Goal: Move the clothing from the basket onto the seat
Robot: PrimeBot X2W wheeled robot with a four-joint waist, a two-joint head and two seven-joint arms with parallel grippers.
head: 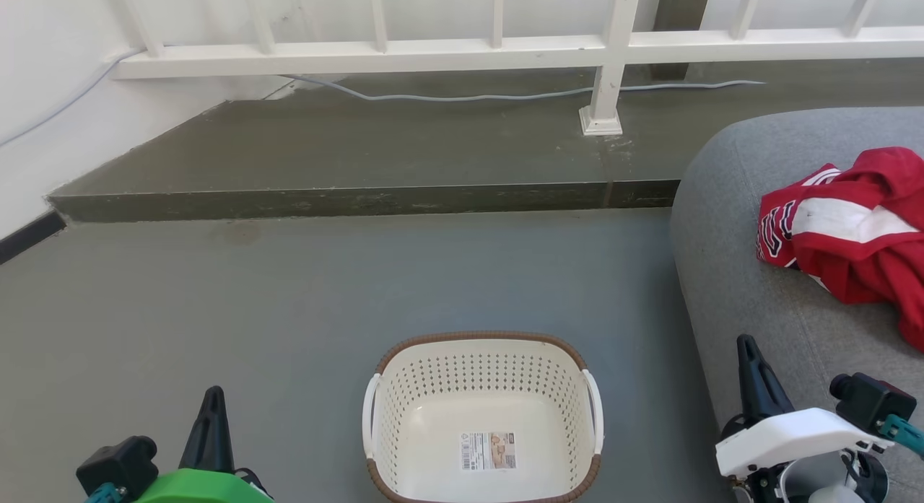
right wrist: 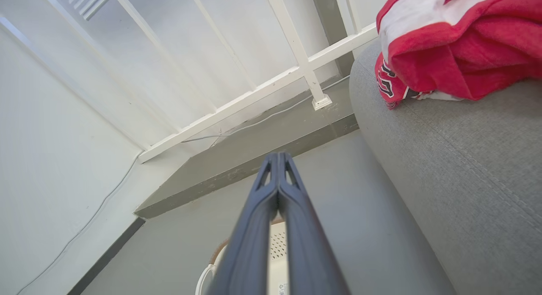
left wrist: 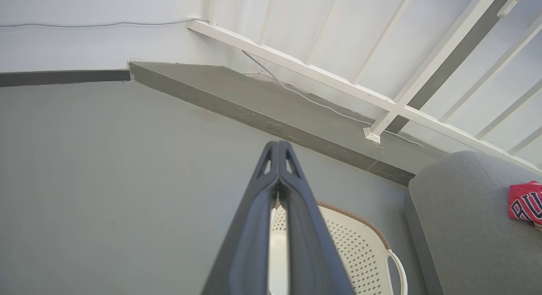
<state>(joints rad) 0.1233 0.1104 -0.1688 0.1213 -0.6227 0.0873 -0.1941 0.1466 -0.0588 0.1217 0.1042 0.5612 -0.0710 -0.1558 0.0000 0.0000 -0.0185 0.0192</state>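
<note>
Red clothing [head: 852,236] lies crumpled on seat [head: 736,294], near its far left corner. Cream basket [head: 476,377] stands on floor [head: 216,286] near seat's left edge. Jaws of left gripper [head: 213,398] and right gripper [head: 746,346] pressed together, holding nothing.

The head camera looks forward and down from high up: the basket [head: 482,373] near and central, the seat [head: 729,272] at right. The wrist cameras, low and tilted, sight along the left gripper [left wrist: 278,144] and right gripper [right wrist: 277,156] toward the far railing [head: 433,54], the right one close beside the seat. All three views share basket, seat and railing.
</note>
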